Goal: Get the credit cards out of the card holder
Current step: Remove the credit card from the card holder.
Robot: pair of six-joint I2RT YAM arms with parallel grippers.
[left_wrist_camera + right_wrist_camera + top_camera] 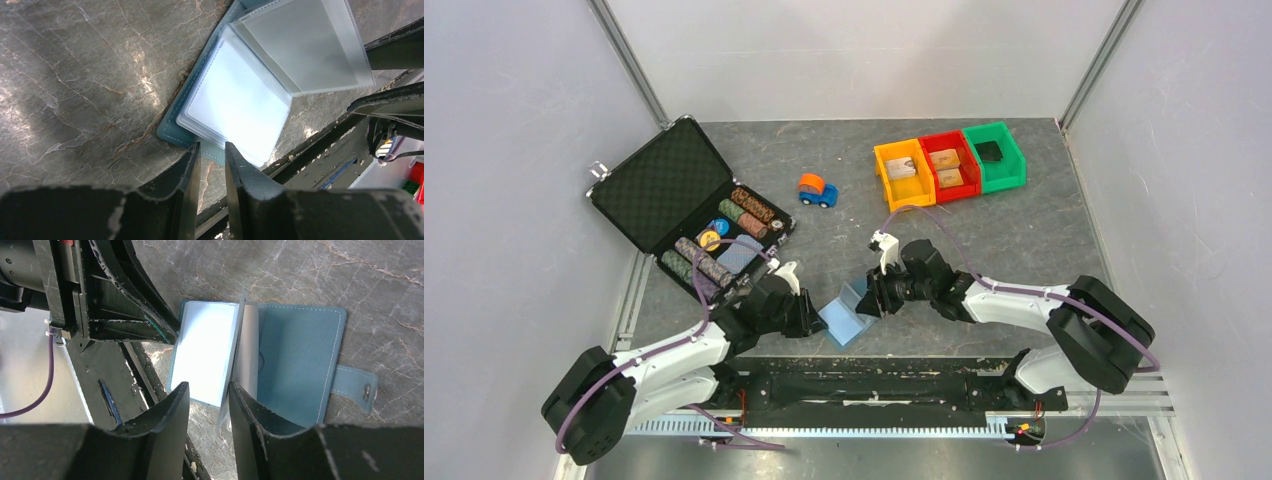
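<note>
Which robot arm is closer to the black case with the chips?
Left. The left end effector sits by the near corner of the case; the right end effector is across the wallet, farther off.

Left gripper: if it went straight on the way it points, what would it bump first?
Probably the card holder: its near edge sits just ahead of the left gripper, in line with its jaws; depth is unclear.

Extended low toward the card holder (846, 320) from both sides: left gripper (815, 316) at its left edge, right gripper (868, 303) at its right, jaws narrowly parted.
</note>
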